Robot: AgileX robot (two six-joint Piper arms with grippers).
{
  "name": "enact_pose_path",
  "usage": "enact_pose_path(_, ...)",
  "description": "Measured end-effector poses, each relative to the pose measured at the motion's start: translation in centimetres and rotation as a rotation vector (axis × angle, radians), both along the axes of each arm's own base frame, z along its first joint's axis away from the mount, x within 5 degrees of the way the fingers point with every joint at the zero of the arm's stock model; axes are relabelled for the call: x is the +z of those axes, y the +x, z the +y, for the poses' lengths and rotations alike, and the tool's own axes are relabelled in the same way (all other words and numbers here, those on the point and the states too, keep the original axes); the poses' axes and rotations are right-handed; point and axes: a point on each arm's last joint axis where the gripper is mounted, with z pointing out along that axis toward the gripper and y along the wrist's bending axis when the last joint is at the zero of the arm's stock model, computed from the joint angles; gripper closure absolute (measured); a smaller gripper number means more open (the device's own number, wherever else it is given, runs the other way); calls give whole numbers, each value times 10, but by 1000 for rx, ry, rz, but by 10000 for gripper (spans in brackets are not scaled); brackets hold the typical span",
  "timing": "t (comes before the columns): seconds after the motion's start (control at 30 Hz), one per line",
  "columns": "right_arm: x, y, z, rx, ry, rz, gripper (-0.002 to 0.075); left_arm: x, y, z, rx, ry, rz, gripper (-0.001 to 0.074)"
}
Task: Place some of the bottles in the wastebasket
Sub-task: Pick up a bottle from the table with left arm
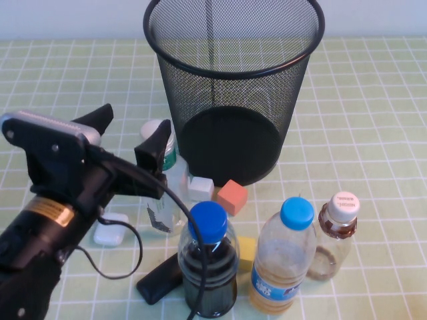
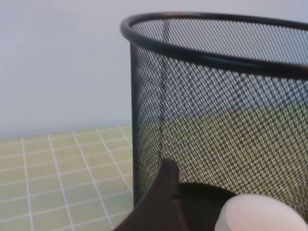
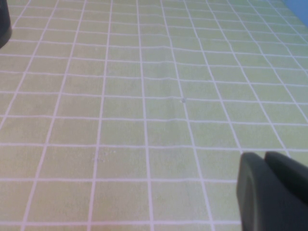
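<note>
Green checked tablecloth with white grid lines across nearly the whole right wrist view. Right gripper as a dark shape at 1 corner, fingers closed together above the cloth. Sliver of a black object at the opposite edge.

No legible text (labels seemingly blurred)

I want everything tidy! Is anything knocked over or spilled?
Nothing is spilled. The bottles and wastebasket stand upright. The left end effector is open beside the white-capped bottle; the right end effector is shut over bare tablecloth.
</note>
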Motion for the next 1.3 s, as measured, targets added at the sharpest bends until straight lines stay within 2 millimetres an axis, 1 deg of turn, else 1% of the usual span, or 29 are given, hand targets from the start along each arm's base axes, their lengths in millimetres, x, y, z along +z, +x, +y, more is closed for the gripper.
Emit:
enact_pose_path(0.3, 0, 0, 0, 0, 0, 0, 736, -6, 8, -6, -22, 25, 35, 111)
enact_pose_path(0.7, 0, 0, 0, 0, 0, 0, 736, -21, 20, -18, -55, 89, 59, 111)
enact_pose_path(0.93, 0, 0, 0, 0, 0, 0, 736, -29, 31, -17, -27, 103, 84, 120)
enact_pose_path(1.0, 0, 0, 0, 0, 0, 0, 736, -32, 34, -15, -17, 107, 91, 156)
enact_pose_path(1.03, 0, 0, 0, 0, 0, 0, 736, -32, 35, -15, -14, 109, 97, 187)
enact_pose_path(1.2, 0, 0, 0, 0, 0, 0, 736, -32, 36, -16, -30, 124, 88, 398)
enact_pose_path(1.3, 0, 0, 0, 0, 0, 0, 736, -31, 35, -18, -54, 146, 73, 406)
